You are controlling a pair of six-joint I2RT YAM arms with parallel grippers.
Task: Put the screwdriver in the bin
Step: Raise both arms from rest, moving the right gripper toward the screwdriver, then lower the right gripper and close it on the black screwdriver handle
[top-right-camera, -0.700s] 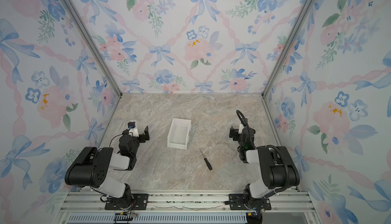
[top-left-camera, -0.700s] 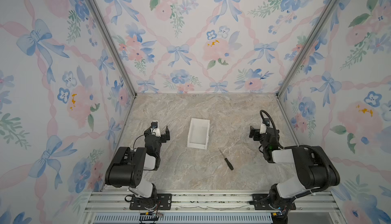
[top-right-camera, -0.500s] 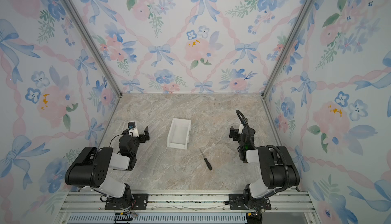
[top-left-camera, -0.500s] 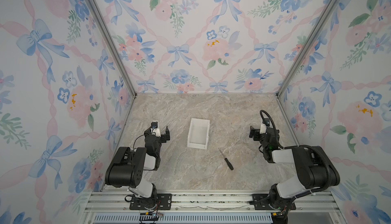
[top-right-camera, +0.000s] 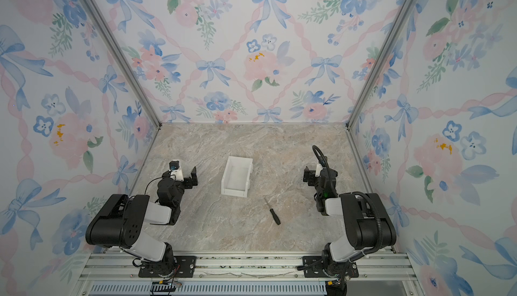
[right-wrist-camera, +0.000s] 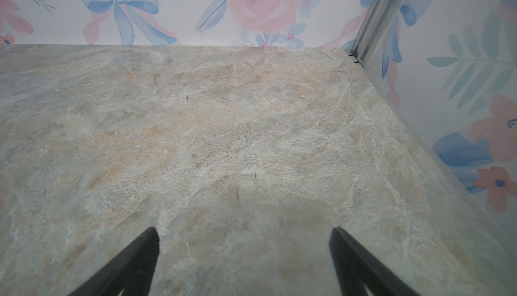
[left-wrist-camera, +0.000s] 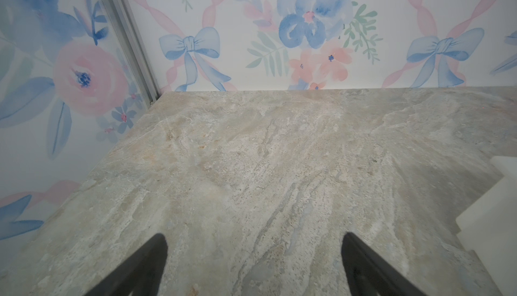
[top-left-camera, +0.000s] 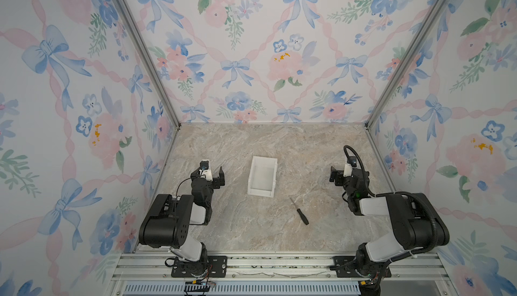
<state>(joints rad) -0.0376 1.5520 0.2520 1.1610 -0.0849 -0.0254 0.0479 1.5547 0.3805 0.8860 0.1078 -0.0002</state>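
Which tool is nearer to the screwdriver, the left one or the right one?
Right. The right tool lies farther back and right of the screwdriver; the left tool is farther away, left of the bin.

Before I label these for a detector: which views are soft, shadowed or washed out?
Both top views: even light, no glare, screwdriver and white bin crisp though small. Left wrist view: the bin's corner is washed out and blurry, fingers of the left gripper soft. Right wrist view: fingers of the right gripper blur too, a faint shadow on the marble tabletop near them.
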